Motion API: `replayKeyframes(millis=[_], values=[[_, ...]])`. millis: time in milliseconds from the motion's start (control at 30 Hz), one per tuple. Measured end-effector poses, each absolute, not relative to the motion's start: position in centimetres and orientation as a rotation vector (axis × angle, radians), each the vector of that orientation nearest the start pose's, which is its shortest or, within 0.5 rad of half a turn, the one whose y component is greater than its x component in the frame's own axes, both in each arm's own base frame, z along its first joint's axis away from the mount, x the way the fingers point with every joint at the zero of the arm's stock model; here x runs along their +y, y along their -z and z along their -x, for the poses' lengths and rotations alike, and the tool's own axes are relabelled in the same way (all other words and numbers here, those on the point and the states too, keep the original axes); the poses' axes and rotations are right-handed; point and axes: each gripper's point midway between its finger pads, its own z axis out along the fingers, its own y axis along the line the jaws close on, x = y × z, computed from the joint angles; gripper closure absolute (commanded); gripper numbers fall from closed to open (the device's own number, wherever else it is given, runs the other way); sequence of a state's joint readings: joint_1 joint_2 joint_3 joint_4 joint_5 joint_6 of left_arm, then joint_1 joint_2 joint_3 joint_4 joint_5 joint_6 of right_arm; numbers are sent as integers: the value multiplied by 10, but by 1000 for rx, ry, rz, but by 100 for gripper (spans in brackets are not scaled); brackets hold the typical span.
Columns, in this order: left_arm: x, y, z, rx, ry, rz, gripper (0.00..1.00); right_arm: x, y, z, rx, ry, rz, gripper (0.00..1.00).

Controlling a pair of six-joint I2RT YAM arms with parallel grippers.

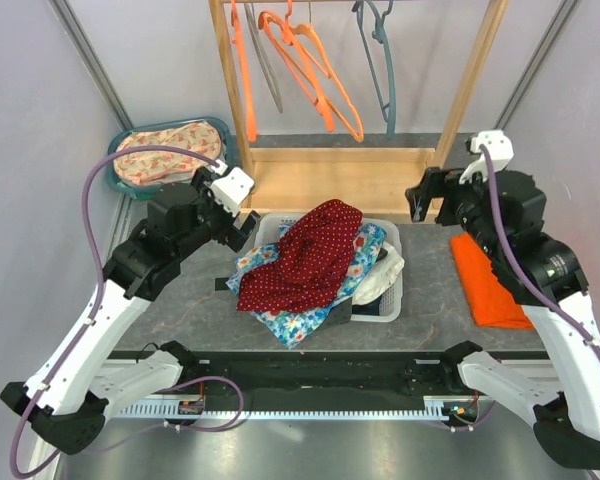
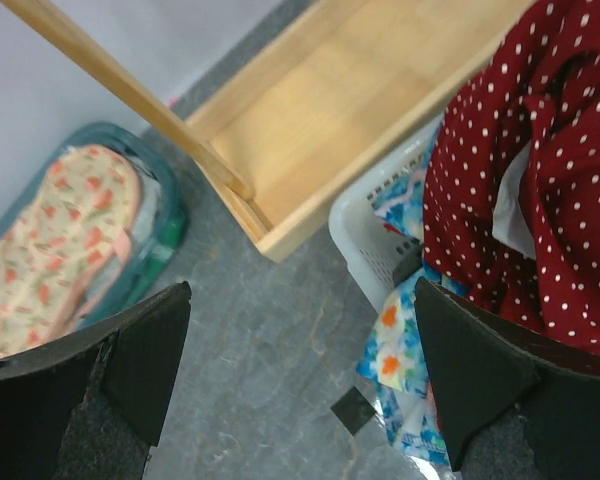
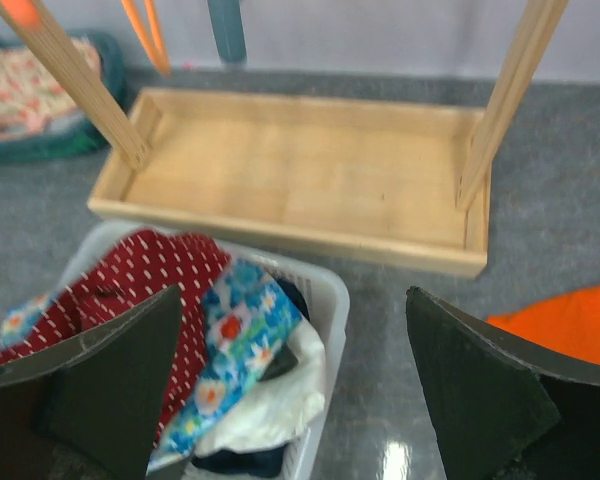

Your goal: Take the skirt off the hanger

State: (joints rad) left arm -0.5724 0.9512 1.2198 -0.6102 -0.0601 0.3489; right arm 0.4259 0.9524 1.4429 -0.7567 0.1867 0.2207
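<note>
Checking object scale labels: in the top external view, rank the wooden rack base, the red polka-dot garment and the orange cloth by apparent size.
1. wooden rack base
2. red polka-dot garment, close behind, so these two are unsure
3. orange cloth, clearly smallest, partly hidden by the right arm

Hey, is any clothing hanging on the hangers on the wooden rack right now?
No, the orange hangers and the blue hanger hang bare in the top view, while the red dotted garment lies on the white basket.
</note>
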Motion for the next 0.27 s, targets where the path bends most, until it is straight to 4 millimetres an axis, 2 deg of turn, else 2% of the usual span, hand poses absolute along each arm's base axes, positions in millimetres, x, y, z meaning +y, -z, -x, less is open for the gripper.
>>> replayKeyframes(millis=[133, 200, 267], values=[[-144, -291, -271, 1820, 122, -834, 0, 95, -349, -261, 1947, -258, 84, 2], [-144, -276, -269, 1853, 134, -844, 0, 95, -342, -261, 1967, -253, 88, 2], [-144, -270, -268, 1866, 141, -849, 0, 95, -342, -261, 1964, -254, 88, 2]])
